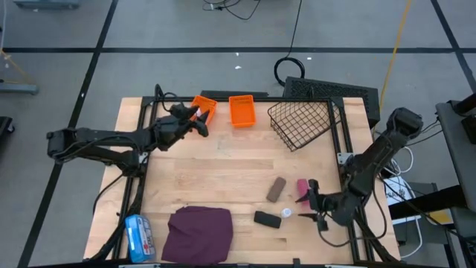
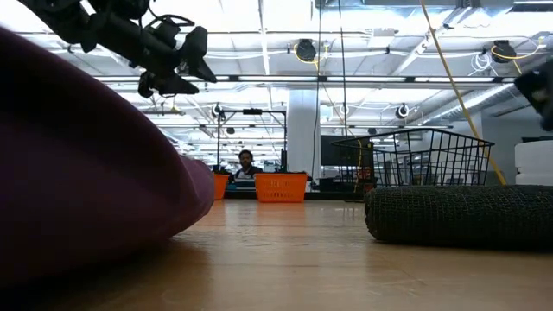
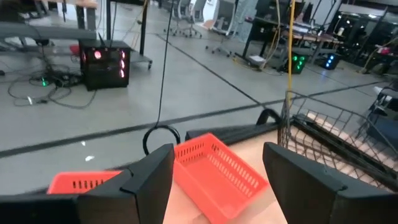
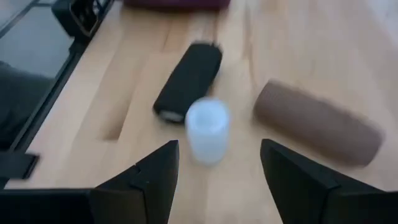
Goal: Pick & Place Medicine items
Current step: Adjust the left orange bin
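Note:
In the high view, the medicine items lie near the table's right near corner: a grey-brown oblong (image 1: 277,189), a pink tube (image 1: 302,190), a black oblong (image 1: 267,219) and a small white bottle (image 1: 287,212). My right gripper (image 1: 309,201) is open, low over the table just right of them, pointing left. In its wrist view the white bottle (image 4: 207,130) stands just ahead of the open fingers (image 4: 217,155), with the black oblong (image 4: 188,81) and grey-brown oblong (image 4: 317,122) beyond. My left gripper (image 1: 199,119) is open and raised by the orange bins at the far edge.
Two orange bins (image 1: 242,110) (image 1: 204,109) and a tilted wire basket (image 1: 303,123) sit along the far edge. A purple cloth (image 1: 198,232) and a blue-and-white packet (image 1: 137,237) lie at the near edge. Bare wood shows in the middle. A person (image 2: 246,162) sits far behind the table.

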Tool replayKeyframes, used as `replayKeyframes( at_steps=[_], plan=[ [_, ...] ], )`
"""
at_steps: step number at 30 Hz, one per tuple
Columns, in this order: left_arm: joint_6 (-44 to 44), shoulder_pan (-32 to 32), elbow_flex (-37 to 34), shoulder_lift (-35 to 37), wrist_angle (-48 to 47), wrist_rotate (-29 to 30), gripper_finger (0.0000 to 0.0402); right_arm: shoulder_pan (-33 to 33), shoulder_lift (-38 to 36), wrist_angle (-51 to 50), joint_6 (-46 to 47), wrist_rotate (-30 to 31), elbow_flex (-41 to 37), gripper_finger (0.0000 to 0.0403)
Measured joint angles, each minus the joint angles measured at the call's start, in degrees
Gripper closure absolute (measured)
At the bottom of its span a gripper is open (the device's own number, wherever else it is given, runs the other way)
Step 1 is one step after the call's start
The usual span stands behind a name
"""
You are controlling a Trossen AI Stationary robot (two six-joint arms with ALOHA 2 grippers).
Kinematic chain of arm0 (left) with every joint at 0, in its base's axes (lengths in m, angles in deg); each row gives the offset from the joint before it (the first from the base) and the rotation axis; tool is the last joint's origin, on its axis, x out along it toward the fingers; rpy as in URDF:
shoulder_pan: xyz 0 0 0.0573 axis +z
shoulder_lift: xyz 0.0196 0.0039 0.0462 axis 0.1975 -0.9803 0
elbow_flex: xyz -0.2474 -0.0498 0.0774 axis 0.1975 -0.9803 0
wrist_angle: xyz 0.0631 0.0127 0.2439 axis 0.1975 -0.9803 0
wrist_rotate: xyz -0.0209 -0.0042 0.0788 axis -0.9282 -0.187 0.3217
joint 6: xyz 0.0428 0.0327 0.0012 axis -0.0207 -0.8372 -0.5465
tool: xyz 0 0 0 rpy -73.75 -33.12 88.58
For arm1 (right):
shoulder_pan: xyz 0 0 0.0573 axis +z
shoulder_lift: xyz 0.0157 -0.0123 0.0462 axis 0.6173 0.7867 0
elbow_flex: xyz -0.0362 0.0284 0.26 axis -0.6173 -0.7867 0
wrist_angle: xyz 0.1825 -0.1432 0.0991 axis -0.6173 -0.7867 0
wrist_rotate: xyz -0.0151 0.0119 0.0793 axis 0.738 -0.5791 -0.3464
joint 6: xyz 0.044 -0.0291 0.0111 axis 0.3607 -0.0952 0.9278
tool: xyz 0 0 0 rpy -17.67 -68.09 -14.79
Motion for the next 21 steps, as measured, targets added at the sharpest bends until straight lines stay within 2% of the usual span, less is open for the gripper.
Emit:
replayKeyframes(
  at_steps=[5,8,11,14,17,21],
  plan=[
    [1.2,-0.89,0.04,0.01,-6.95,0.05,0.0147,2.66,1.49,-0.58,5.94,-1.1,0.0,0.0188],
    [9.54,-0.87,0.04,-0.04,-18.18,-1.03,0.0147,2.89,1.49,-0.57,6.88,-1.06,0.0,0.0188],
    [17.6,-0.87,0.04,-0.65,-30.14,-5.01,0.0147,2.87,1.49,-0.57,7.12,-1.06,0.0,0.0188],
    [27.28,-0.9,0.0,-2.86,-38.02,-6.57,0.0147,2.87,1.49,-0.57,5.89,-1.06,0.0,0.0188],
    [35.27,-0.85,0.02,-6.57,-38.58,-7.55,0.0147,2.69,1.49,-0.57,4.79,-1.06,-0.02,0.0188],
    [35.71,-0.9,0.02,-12.96,-32.95,-8.59,0.0147,1.82,1.48,-0.44,4.46,-1.04,-0.04,0.0188]
  ],
)
